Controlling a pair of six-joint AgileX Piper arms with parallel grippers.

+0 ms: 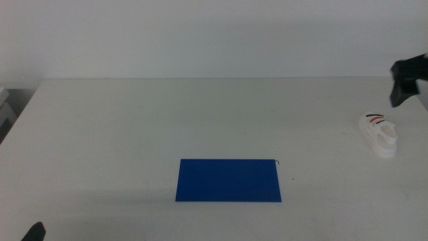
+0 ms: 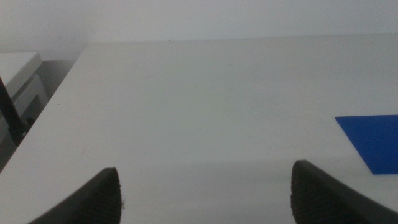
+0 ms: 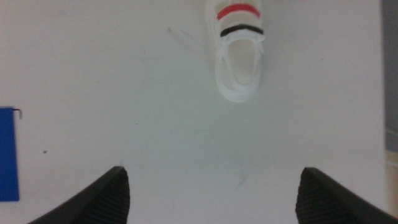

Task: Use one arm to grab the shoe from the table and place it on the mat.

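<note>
The middle camera sits high at the near edge and looks forward and down over the whole table, catching the right gripper at the far right edge above the shoe, and just a dark tip of the left gripper in the bottom corner. The left wrist camera rides low behind the left gripper, jaws wide, gazing flat across the table with a corner of the mat ahead and off to one side. The right wrist camera hangs above, looking almost straight down past the right gripper, its jaws spread too, with the shoe straight ahead of them and an edge of the mat off to the side — so all three views share the mat.
</note>
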